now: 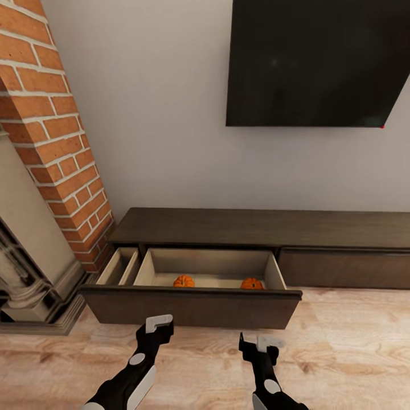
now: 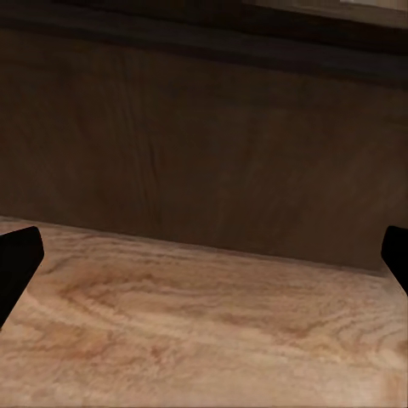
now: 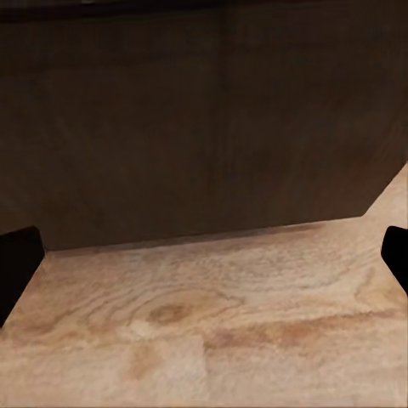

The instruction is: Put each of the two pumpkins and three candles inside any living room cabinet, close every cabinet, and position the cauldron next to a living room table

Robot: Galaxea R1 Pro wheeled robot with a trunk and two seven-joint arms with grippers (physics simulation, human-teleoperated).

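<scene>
Two small orange pumpkins sit inside the pulled-out drawer of the cabinet (image 1: pixel 262 228). One pumpkin (image 1: pixel 183 281) is near the middle of the drawer floor, and the other pumpkin (image 1: pixel 251 283) is over toward the drawer's right side. They are well apart. Both are round, squat and bumpy with ribs.

The cabinet is long and low, made of dark brown wood with flat fronts. The open drawer (image 1: pixel 193 307) has a dark wood front and pale, smooth wood inside. It has a big part, where the pumpkins are, and a thin part on its left side.

The floor (image 1: pixel 353 353) is light wood with wavy grain. A red brick wall (image 1: pixel 51 131) stands at the left, with a carved grey stone fireplace (image 1: pixel 28 267) below it. A flat black screen (image 1: pixel 316 62) hangs on the plain pale wall above the cabinet.

The left gripper (image 1: pixel 159 323) hangs just in front of the drawer front, above the floor. Its two dark fingers (image 2: pixel 17 263) are spread wide with nothing between them. The right gripper (image 1: pixel 256 344) hangs near the drawer front too. Its fingers (image 3: pixel 17 263) are also spread wide and hold nothing.
</scene>
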